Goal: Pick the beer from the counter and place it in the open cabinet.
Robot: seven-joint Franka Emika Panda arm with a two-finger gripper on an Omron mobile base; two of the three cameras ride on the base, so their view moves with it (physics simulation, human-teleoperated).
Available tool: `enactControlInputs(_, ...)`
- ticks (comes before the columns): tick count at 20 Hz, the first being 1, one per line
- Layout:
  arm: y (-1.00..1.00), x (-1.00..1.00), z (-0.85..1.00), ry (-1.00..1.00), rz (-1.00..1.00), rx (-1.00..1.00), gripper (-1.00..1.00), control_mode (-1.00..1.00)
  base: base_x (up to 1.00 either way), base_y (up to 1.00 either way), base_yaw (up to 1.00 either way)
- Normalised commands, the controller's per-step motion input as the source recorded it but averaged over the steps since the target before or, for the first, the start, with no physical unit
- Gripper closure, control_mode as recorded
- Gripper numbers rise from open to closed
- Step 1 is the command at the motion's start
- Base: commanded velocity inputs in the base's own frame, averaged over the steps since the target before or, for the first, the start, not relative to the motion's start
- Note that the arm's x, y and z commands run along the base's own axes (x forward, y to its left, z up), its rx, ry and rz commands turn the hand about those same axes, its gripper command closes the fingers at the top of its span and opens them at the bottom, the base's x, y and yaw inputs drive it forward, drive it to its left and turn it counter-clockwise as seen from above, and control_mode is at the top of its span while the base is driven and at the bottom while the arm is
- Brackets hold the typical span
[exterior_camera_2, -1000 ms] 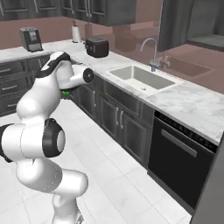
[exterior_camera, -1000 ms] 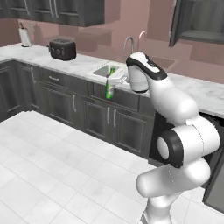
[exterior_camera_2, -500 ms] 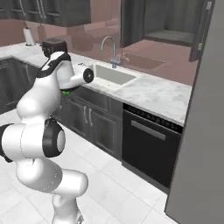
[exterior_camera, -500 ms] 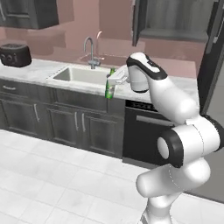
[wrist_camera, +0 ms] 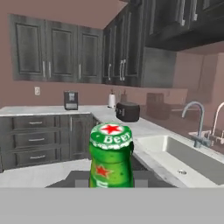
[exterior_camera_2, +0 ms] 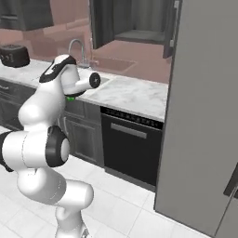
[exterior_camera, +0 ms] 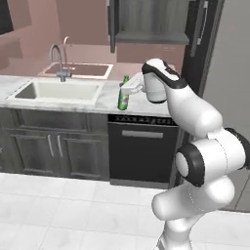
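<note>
The beer (exterior_camera: 123, 93) is a small green bottle, held upright in my gripper (exterior_camera: 127, 91), which is shut on it above the front edge of the white marble counter (exterior_camera: 108, 101). The hand view looks at the bottle's capped top and label (wrist_camera: 110, 155) close up, between the fingertips. From the right, just a green sliver of the beer (exterior_camera_2: 70, 98) shows behind the arm. The open cabinet (exterior_camera: 151, 36) hangs above and behind the bottle, its door (exterior_camera: 201, 29) swung out to the right. It is also seen as a dark open box (exterior_camera_2: 135, 33) over the counter (exterior_camera_2: 132, 95).
A sink (exterior_camera: 56, 91) with a faucet (exterior_camera: 59, 60) lies left of the bottle. A black dishwasher (exterior_camera: 140, 151) sits under the counter. A tall grey panel (exterior_camera_2: 204, 116) stands at the right. A toaster (exterior_camera_2: 11, 54) rests far left.
The base has moved, so the whole scene slid left: the toaster and sink moved farther left and the dishwasher and open cabinet came ahead. The gripper stays shut on the beer.
</note>
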Motion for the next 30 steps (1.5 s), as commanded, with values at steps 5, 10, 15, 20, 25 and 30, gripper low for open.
enactControlInputs(5,0.0,0.0,0.0,0.0,0.0,0.0,1.0,1.0,-0.25,0.07,-0.4)
enactControlInputs(10,0.0,0.0,0.0,0.0,0.0,0.0,1.0,1.0,-0.22,0.23,-0.36)
enactControlInputs(15,0.0,0.0,0.0,0.0,0.0,0.0,1.0,1.0,-0.01,0.35,-0.05)
enactControlInputs(20,0.0,0.0,0.0,0.0,0.0,0.0,1.0,1.0,0.16,0.62,-0.01)
enactControlInputs(25,0.0,0.0,0.0,0.0,0.0,0.0,1.0,1.0,0.31,0.64,-0.03)
enactControlInputs(30,0.0,0.0,0.0,0.0,0.0,0.0,1.0,1.0,0.36,0.1,-0.09)
